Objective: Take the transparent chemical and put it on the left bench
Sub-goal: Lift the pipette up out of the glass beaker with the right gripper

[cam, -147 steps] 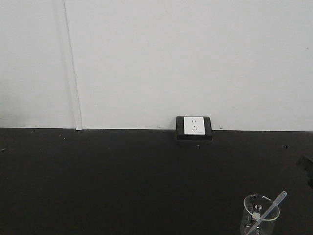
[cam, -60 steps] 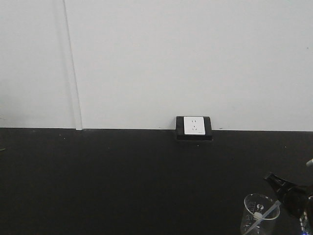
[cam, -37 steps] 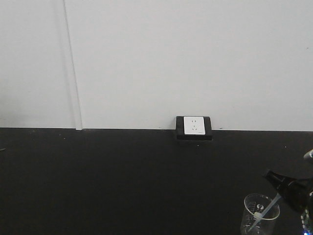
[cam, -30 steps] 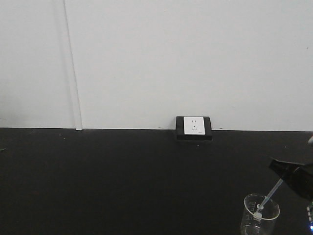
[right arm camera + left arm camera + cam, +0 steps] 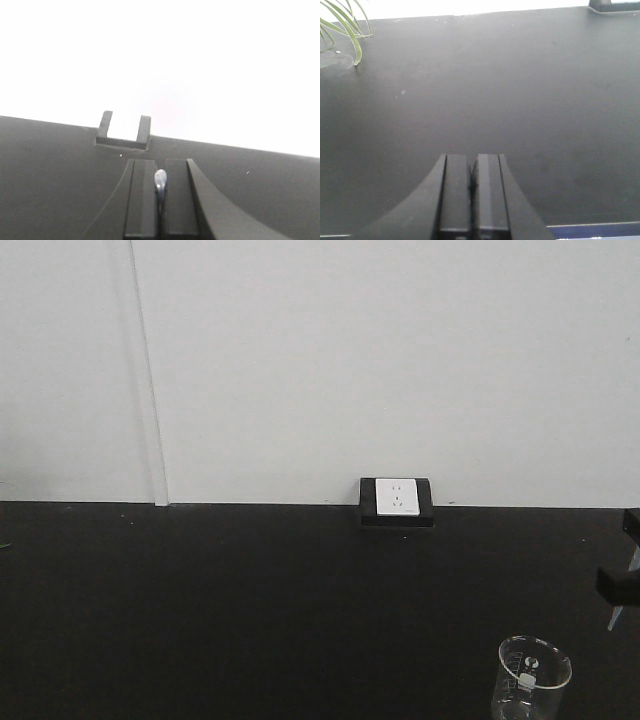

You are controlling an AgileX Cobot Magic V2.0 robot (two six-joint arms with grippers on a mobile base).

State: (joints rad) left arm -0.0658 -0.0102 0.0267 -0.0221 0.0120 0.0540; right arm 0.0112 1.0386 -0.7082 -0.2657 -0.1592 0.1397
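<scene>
In the front view, your right hand point(image 5: 620, 585) shows only as a dark block at the right edge of the frame, raised above the black table point(image 5: 250, 610). A thin pale sliver of the clear dropper pipette point(image 5: 613, 621) pokes out below it, tilted, and clear of the table. The glass beaker point(image 5: 535, 680) with printed marks stands upright at the lower right, to the left of the hand and lower in the frame; the pipette is outside it and not touching it. A wall socket point(image 5: 397, 500) sits where the table meets the white wall point(image 5: 350, 360).

In the left wrist view, your left hand point(image 5: 472, 162) has its fingers pressed together with nothing between them, and it hangs over bare black table. Green plant leaves point(image 5: 342, 22) droop in at the top left corner.

In the right wrist view, your right hand point(image 5: 159, 166) is pinching the pipette: both fingers press against it, and its rounded clear end point(image 5: 160, 181) stands up between them. The socket lies beyond the fingertips, slightly left, at the table's back edge. You cannot see the rest of the pipette from here.
</scene>
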